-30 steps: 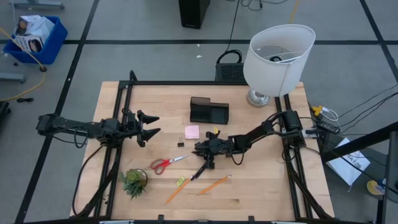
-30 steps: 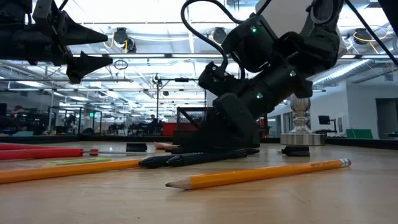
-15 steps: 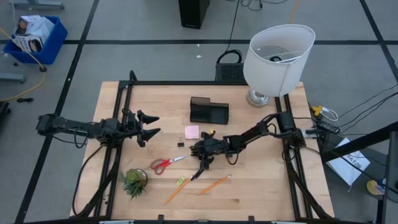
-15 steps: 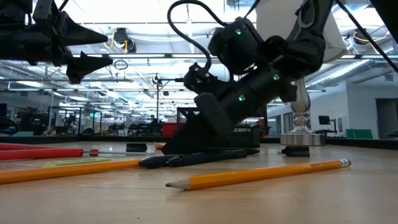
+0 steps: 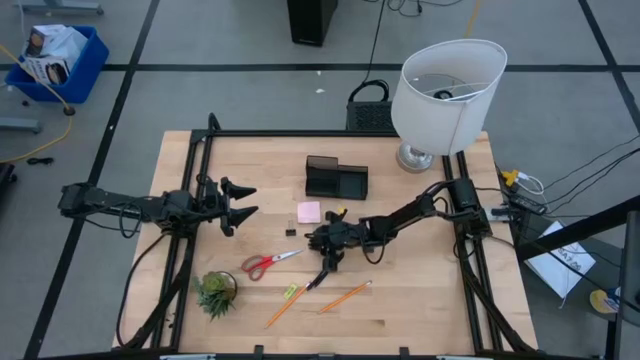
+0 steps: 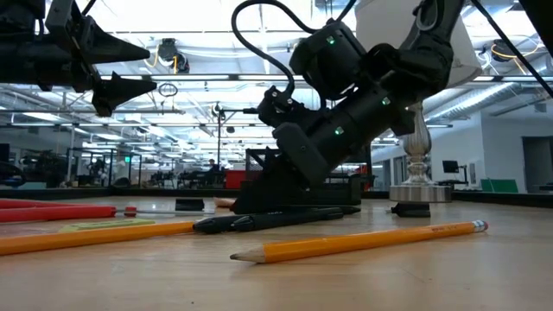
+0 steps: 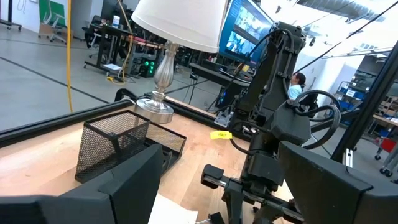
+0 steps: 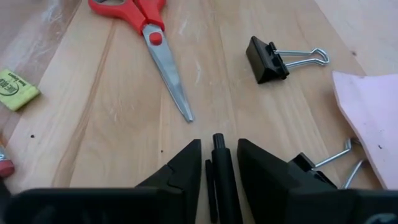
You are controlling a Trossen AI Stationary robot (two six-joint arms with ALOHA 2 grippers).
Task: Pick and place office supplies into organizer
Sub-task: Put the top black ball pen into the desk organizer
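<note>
The right end effector (image 8: 219, 163) sits low over the bench (image 5: 420, 300), its two fingers (image 8: 181, 169) narrowed around the tip of one black pen (image 8: 219, 168) that lies between them; contact cannot be told. In its wrist view, one pair of red-handled scissors (image 8: 149, 37), two black binder clips (image 8: 267, 60), a pink sticky-note pad (image 8: 367, 118) and a yellow eraser (image 8: 15, 88) lie just ahead. The high view shows two pencils (image 5: 345, 296) near the front edge, the black organizer (image 5: 336, 178) farther back, a potted plant (image 5: 216, 291) and a lamp (image 5: 445, 85). The right arm reaches in, stretched low and angled down. The left end effector (image 5: 243, 201) hangs wide open, holding nothing, at the left side.
</note>
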